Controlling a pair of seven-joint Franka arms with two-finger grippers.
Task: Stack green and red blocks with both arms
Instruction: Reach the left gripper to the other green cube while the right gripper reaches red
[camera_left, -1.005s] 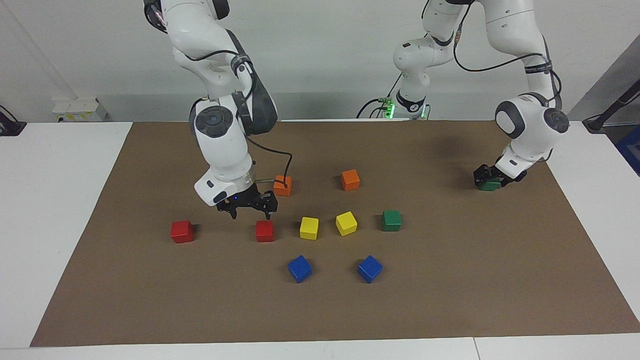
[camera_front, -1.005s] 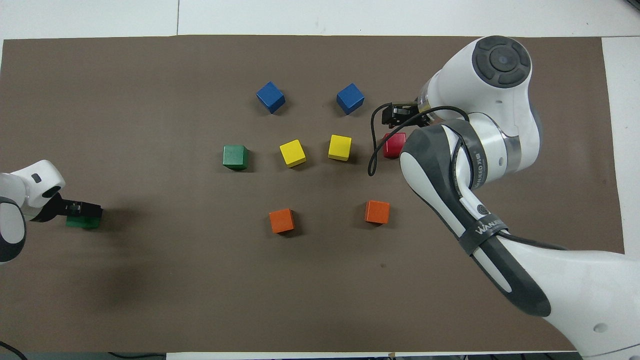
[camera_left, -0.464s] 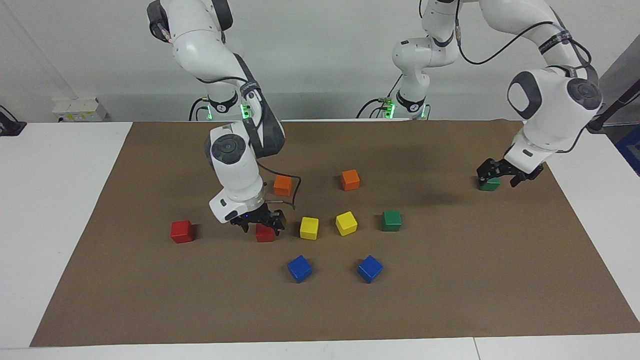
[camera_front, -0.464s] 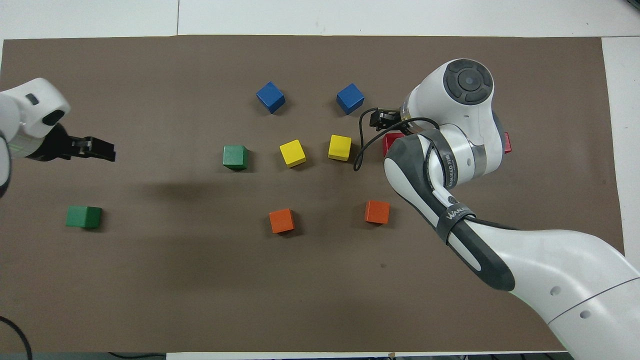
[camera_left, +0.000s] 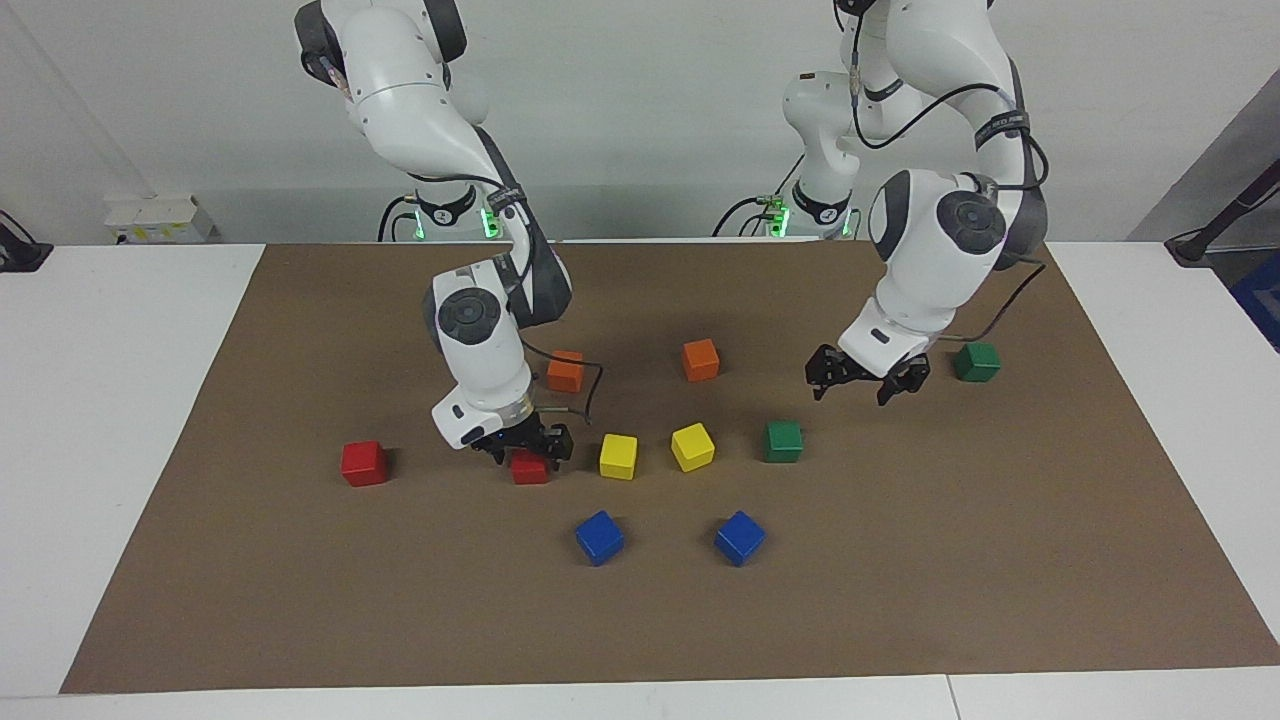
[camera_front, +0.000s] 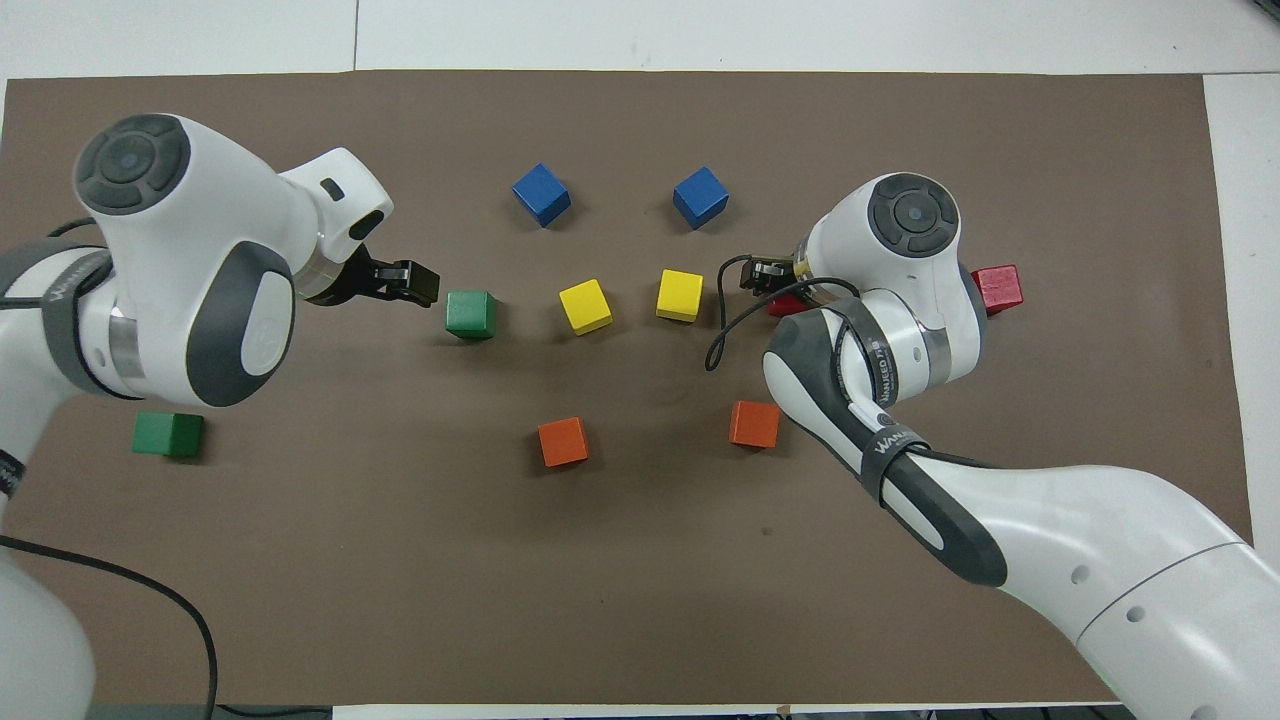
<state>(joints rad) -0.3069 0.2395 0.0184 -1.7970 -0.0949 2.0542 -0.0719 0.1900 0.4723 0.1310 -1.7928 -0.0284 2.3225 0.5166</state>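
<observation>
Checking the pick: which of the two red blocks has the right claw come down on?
The red block beside the yellow blocks; the right claw straddles it. The other red block sits alone toward the right arm's end.

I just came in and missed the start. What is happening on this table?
The right gripper is down around a small red cube on the brown mat. The left gripper, open and empty, hangs above the mat near a dark green cube. Nothing is stacked yet.

Right arm (camera_front: 880, 400) band reads "WANJEED" (perhaps).
</observation>
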